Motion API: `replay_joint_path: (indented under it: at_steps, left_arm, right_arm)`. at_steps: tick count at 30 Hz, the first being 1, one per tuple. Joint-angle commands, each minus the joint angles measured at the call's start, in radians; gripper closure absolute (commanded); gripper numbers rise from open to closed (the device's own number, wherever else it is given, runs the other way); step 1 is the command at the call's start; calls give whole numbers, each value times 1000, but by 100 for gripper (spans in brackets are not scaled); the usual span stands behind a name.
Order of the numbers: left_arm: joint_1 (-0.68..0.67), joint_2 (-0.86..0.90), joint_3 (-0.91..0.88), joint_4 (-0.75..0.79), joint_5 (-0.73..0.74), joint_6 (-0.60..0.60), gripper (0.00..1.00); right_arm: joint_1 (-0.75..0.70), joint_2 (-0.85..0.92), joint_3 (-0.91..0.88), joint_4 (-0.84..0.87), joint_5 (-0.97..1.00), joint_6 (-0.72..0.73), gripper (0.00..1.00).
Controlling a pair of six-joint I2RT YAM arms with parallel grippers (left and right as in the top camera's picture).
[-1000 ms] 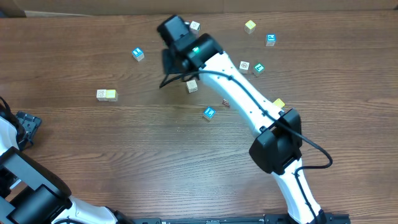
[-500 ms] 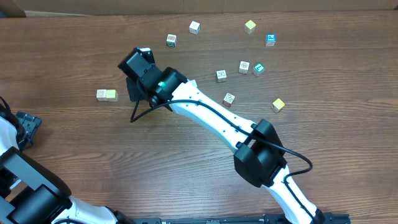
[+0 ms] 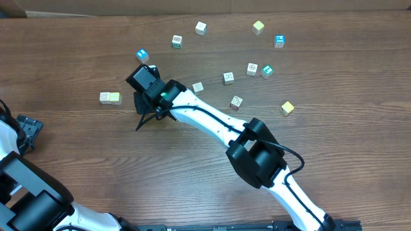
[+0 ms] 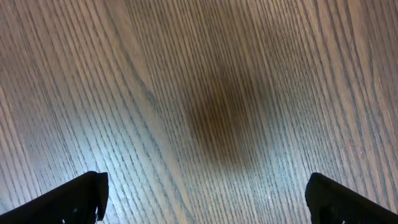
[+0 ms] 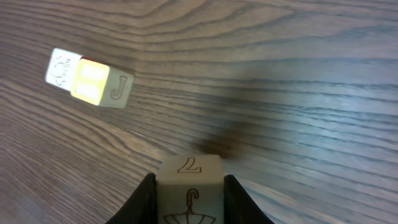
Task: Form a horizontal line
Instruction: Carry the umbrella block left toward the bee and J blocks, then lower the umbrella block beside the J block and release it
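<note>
Clamping white cube (image 5: 189,169), right gripper (image 5: 191,200) near two-cube row (image 5: 90,81), apart.

White arm links (image 3: 209,122), black joints (image 3: 255,156), black cable (image 3: 300,158), green light (image 3: 165,95)

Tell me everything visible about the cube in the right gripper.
The cube is pale cream, wood-like, printed in red-brown: an umbrella on the near face, one character on the face above. The right gripper pinches its two sides with black fingers. It sits square to the camera, apart from the white-and-yellow pair ahead.
</note>
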Motion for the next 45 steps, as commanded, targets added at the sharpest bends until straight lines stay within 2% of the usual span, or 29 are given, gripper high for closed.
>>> replay_joint_path:
  at_steps: [1,4,6,16,22,23,27,29,32,35,39,41,45]
  left_arm:
    - [2,14,-6,1,-21,4,1]
    - [2,14,-6,1,-21,4,1]
    - [2,14,-6,1,-21,4,0]
    - [2,14,-6,1,-21,4,1]
    - [2,14,-6,1,-21,4,0]
    - [2,14,-6,1,-21,4,0]
    - [2,14,-6,1,-21,4,0]
    - [2,14,-6,1,-21,4,0]
    - [2,14,-6,1,-21,4,0]
    - [2,14,-6,1,-21,4,0]
    - [2,14,-6,1,-21,4,1]
    - [2,14,-6,1,-21,4,0]
    - [2,14,-6,1,-21,4,1]
  right_arm:
    - [5,30,-7,12,-27,5,76]
    - [5,38,-7,15,-28,5,75]
    - [5,39,-7,15,-28,5,70]
    - [5,39,-7,28,-27,4,38]
    - [2,39,-7,33,26,4,37]
    - [2,39,-7,32,39,4,38]
    - [1,39,-7,21,61,4,53]
    - [1,39,-7,2,66,4,70]
    - [0,39,-7,-35,136,4,87]
    - [-6,39,-7,-57,184,4,88]
    - [-10,39,-7,-65,133,4,87]
    - [-10,39,-7,-64,101,4,96]
    - [-10,39,-7,-64,-3,4,96]
